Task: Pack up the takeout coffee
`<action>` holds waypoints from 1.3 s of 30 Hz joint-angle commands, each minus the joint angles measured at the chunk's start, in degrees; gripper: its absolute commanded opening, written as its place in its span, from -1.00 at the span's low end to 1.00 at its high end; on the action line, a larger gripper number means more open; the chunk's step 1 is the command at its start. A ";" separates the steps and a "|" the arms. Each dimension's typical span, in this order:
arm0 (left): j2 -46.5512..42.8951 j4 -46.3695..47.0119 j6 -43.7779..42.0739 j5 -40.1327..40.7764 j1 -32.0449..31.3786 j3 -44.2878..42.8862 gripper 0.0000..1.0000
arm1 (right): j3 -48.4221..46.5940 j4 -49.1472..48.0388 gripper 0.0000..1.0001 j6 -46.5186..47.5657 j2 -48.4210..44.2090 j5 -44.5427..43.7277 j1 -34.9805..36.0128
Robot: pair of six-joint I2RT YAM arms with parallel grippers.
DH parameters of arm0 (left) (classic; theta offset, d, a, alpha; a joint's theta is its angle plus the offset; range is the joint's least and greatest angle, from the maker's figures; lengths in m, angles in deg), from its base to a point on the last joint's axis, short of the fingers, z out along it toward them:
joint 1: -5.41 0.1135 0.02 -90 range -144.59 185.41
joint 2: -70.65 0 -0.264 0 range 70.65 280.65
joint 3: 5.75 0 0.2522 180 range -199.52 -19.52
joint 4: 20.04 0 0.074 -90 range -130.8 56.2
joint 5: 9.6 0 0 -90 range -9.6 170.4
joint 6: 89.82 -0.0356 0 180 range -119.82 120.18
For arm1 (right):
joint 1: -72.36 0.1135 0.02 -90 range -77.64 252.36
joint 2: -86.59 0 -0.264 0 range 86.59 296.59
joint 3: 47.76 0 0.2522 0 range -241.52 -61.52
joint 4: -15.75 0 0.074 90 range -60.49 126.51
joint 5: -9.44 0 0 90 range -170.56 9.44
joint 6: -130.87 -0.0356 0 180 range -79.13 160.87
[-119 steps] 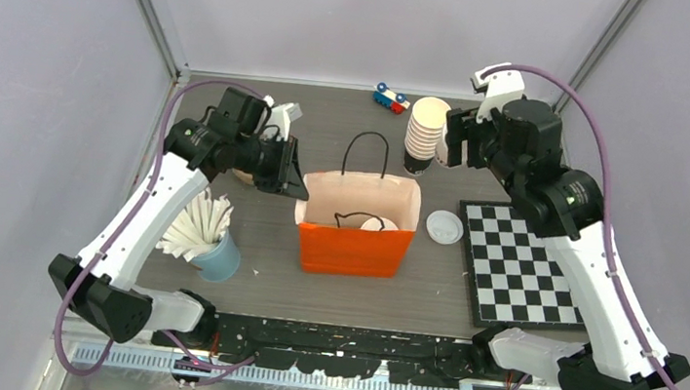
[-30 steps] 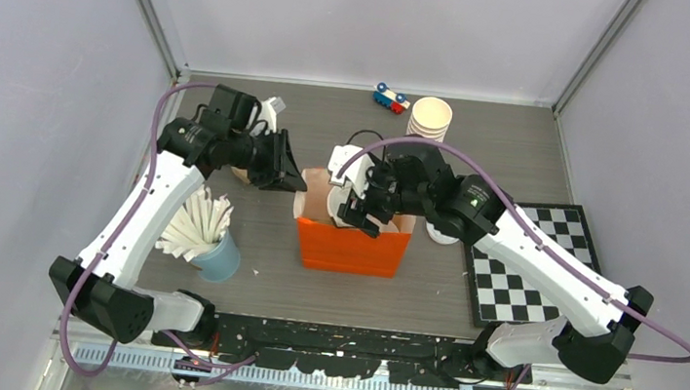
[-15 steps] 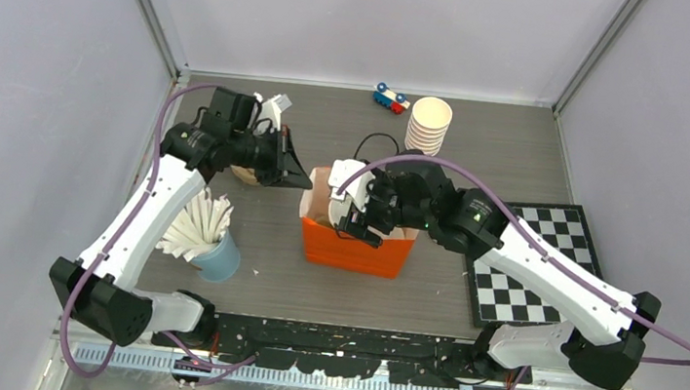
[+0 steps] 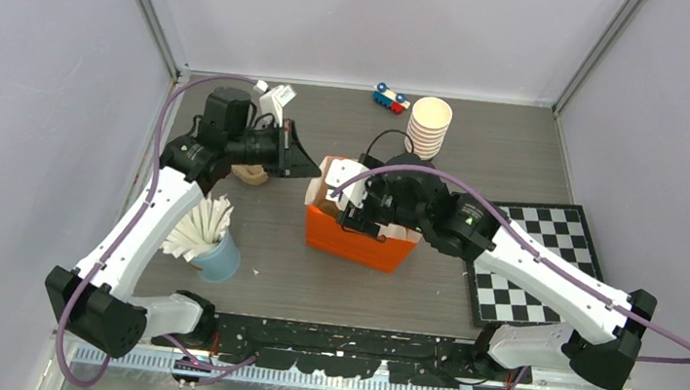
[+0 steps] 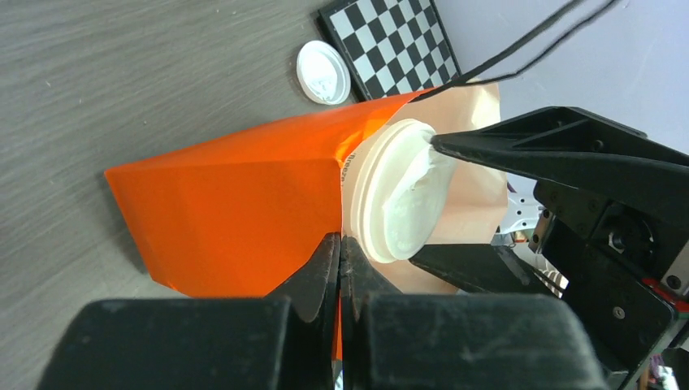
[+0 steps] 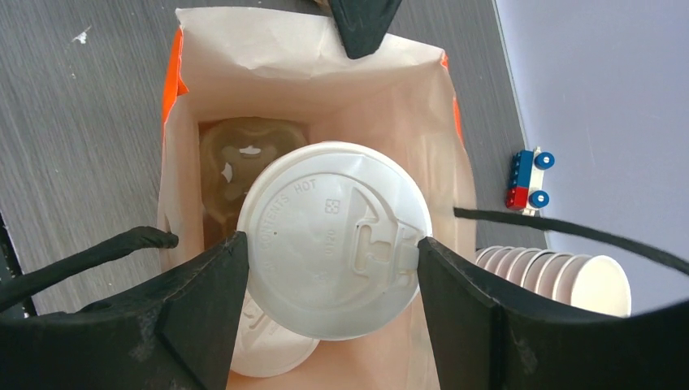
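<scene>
The orange bag (image 4: 355,240) stands tilted in the middle of the table. My left gripper (image 4: 312,172) is shut on its left rim, which shows in the left wrist view (image 5: 340,248). My right gripper (image 6: 329,256) is shut on a white lidded coffee cup (image 6: 333,231) and holds it in the bag's open mouth. This cup also shows in the left wrist view (image 5: 396,193). A second lidded cup (image 6: 264,345) lies lower inside the bag, partly hidden. In the top view my right gripper (image 4: 363,215) sits over the bag opening.
A stack of lidless cups (image 4: 427,126) and a toy car (image 4: 390,98) stand at the back. A chessboard (image 4: 531,265) lies to the right, with a loose lid (image 5: 323,71) beside it. A blue cup of paper sticks (image 4: 209,238) stands front left.
My left gripper has moved slightly up and back with the bag's rim, and the bag has tilted. My right gripper still holds the cup at the bag's mouth.
</scene>
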State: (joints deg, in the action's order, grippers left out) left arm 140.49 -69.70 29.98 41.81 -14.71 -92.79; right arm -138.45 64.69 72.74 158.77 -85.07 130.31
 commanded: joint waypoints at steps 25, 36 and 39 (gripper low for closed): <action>-9.67 -18.52 -2.93 5.61 0.34 -0.11 0.13 | 2.29 -2.37 0.49 -1.80 -1.75 -1.47 4.84; -10.83 -19.19 -0.39 2.76 0.34 -0.94 0.24 | 7.41 -5.39 0.49 -2.65 -3.26 -8.68 12.32; -11.68 -19.69 -0.36 1.68 0.34 0.11 0.23 | 9.12 -7.36 0.48 -2.85 -3.86 -10.79 13.53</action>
State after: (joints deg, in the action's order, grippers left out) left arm 130.92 -88.76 28.73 46.31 -14.71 -91.74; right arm -130.60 62.24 70.65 157.68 -91.12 142.40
